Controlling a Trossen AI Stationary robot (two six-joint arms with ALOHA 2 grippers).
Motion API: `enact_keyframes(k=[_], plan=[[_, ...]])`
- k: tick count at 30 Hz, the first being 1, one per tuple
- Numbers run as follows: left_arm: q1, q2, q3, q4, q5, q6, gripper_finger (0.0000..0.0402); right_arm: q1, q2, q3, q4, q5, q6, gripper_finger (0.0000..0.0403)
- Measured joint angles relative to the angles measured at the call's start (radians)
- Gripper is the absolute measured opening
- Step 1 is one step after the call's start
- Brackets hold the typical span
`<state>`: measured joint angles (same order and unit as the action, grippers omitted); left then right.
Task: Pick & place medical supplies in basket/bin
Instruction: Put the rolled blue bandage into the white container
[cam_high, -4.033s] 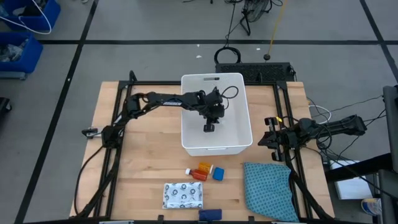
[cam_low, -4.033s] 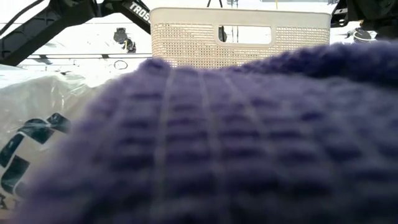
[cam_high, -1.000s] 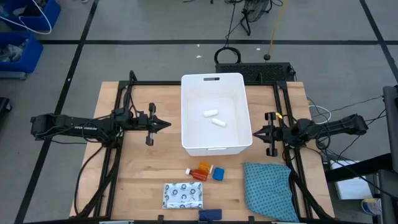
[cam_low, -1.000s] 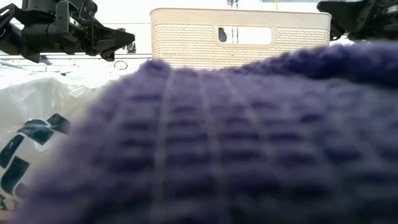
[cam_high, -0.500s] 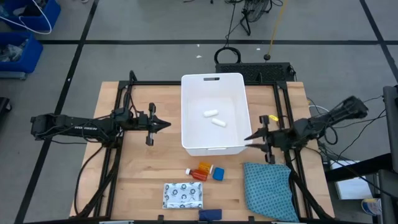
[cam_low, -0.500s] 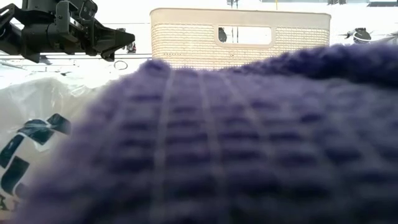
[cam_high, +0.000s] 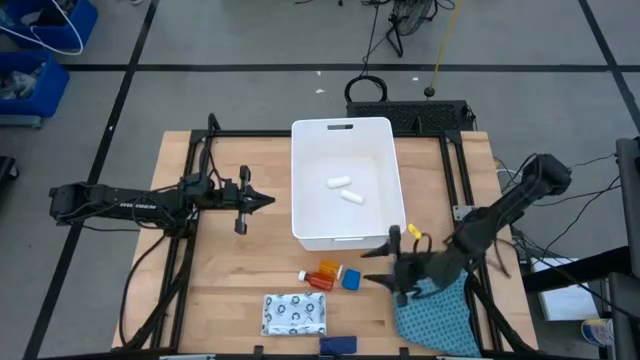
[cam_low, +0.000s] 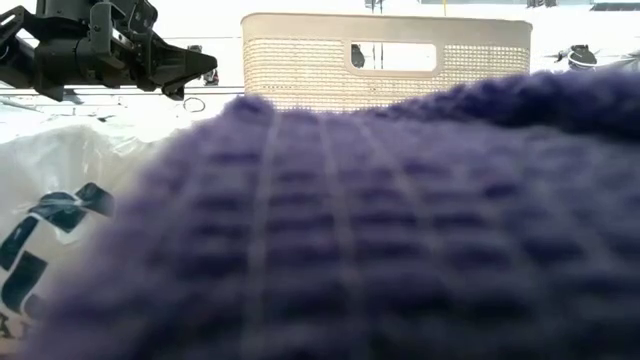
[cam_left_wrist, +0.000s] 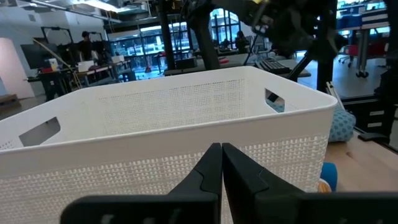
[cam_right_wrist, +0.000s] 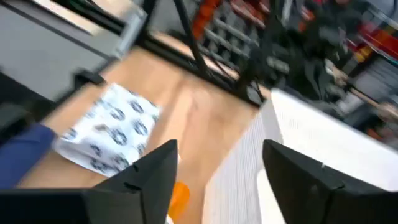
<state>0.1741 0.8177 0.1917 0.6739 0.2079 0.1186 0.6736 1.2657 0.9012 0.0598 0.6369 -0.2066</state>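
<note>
Two small white rolls (cam_high: 345, 189) lie inside the white tub (cam_high: 300, 180). Near it sit the orange pill bottles (cam_high: 324, 274), blue cube (cam_high: 351, 279), patterned packet (cam_high: 294, 313) and dark blue bar (cam_high: 338, 345). Right gripper (cam_high: 378, 275) hovers beside the cube, fingers apart, holding nothing. Left gripper (cam_high: 262, 200) waits left of the tub, fingers closed and empty.

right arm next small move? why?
Probably ease the right pincer down and left onto the blue cube or orange bottle. Its jaws are open and empty, pointing at that cluster; only two white rolls lie in the tub. Left pincer waits shut.
</note>
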Motion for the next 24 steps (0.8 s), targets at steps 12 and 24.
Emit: enact_keyframes(k=[12,24], plan=[[0.0,0.0,0.0,-0.006,0.001,-0.024,0.0017,0.057,0.286,0.0,0.168,0.124,0.297,0.0301],[0.0,0.0,0.0,-0.006,0.001,-0.031,0.0017,0.062,0.381,0.0,0.113,0.118,0.658,0.0366]])
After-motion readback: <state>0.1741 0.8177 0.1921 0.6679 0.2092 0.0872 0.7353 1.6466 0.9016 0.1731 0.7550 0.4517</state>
